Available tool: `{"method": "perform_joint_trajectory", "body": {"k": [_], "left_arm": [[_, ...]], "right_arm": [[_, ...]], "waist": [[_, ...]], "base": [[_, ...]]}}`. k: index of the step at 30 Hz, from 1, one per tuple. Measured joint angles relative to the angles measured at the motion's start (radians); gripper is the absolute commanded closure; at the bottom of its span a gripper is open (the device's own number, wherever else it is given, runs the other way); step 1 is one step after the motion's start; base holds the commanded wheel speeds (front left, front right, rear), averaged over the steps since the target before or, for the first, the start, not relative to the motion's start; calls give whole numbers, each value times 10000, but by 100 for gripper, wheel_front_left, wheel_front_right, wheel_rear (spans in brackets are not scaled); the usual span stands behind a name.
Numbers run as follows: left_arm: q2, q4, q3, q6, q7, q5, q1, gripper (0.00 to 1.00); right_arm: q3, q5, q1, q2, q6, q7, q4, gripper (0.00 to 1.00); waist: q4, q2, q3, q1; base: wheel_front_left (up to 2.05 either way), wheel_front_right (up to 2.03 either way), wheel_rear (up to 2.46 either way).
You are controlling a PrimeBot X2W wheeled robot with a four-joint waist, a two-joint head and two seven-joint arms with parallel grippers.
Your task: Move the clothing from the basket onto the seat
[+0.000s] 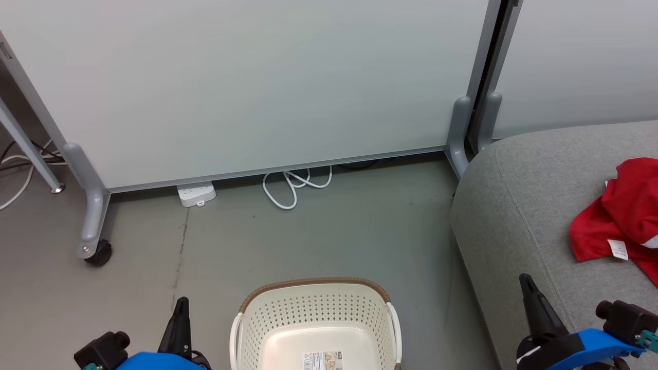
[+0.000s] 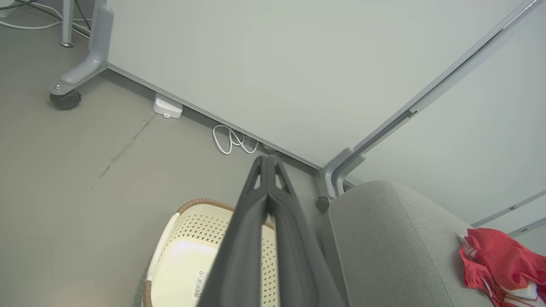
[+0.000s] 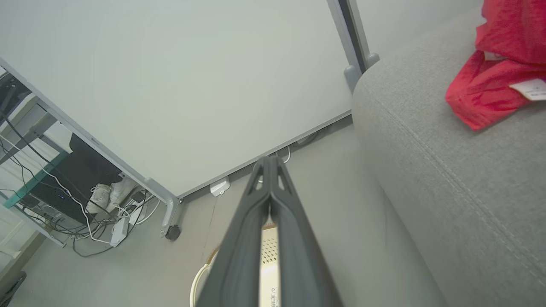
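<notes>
The cream basket stands on the floor at the bottom centre; the part of its inside that I see holds just a sticker. The red clothing lies crumpled on the grey seat at the right, a white label showing. My left gripper is shut and empty, left of the basket. My right gripper is shut and empty over the seat's front edge. In the left wrist view the gripper hangs above the basket, with clothing on the seat. The right wrist view shows its gripper, the clothing and the seat.
A pale partition panel on castor feet stands behind the basket. A white power strip and a looped white cable lie at its base. Cables, shoes and equipment sit beyond the partition's left end.
</notes>
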Motion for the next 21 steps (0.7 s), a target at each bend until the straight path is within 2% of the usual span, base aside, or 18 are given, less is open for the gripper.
{"method": "perform_joint_trajectory", "body": {"k": [21], "left_arm": [[-165, -443, 644, 0, 784, -2575, -296, 100]], "right_arm": [[-196, 3164, -383, 0, 0, 374, 157, 100]], "waist": [[-67, 0, 82, 0]], "base": [[0, 0, 0]]}}
